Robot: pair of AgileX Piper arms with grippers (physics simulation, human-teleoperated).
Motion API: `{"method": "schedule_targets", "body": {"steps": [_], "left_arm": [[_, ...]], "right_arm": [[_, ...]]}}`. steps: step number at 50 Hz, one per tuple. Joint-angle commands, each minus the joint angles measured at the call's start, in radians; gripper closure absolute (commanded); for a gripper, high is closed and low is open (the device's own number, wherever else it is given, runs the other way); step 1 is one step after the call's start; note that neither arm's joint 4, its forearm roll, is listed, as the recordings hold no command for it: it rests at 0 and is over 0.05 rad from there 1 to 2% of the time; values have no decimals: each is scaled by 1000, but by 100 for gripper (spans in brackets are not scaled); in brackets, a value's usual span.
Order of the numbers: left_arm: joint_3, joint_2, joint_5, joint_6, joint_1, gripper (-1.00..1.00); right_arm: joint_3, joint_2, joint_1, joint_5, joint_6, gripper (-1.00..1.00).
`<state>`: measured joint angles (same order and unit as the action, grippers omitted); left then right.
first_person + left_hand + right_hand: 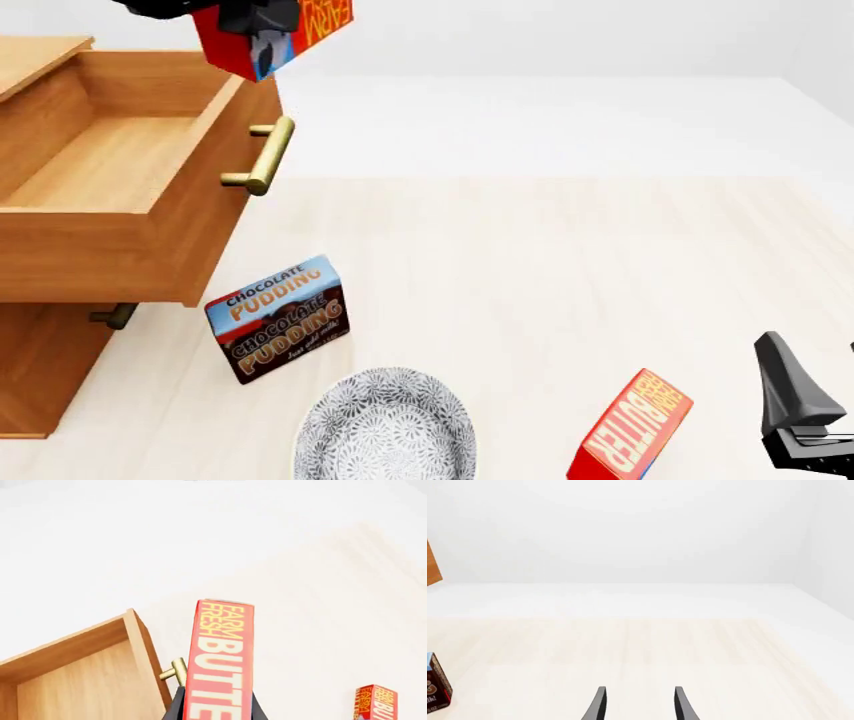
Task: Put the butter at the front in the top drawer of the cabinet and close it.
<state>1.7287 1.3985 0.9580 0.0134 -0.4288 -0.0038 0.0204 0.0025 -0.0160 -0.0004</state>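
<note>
Now the left gripper [263,45] is hanging at the upper left of the front view, its fingers clamped on the butter [271,36], which is sitting in the air just above the front edge of the top drawer [127,165]. That drawer is standing pulled wide out of the cabinet [40,365], and its wooden floor is showing bare, with nothing lying in it. Its brass handle [267,155] is jutting toward the table [561,270]. Below the drawer, a chocolate pudding box [278,318] is standing upright on the table, and a patterned grey bowl [384,425] at the lower centre is holding nothing. Over at the lower right a second butter carton [630,428] is standing tilted, near the right gripper [638,702], whose fingers are spread apart and gripping nothing.
</note>
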Motion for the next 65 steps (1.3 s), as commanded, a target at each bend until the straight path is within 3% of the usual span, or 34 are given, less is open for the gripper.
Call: {"method": "schedule_targets", "body": {"steps": [1,10,26,65], "left_arm": [[41,-51,60,34,77,100],[53,-81,95,43,124,100],[-17,-194,124,37,223,100],[-256,-334,68,-40,364,100]], "right_arm": [[1,-4,0,3,0,-100],[1,-4,0,3,0,-100],[1,-4,0,3,0,-100],[1,-4,0,3,0,-100]]}}
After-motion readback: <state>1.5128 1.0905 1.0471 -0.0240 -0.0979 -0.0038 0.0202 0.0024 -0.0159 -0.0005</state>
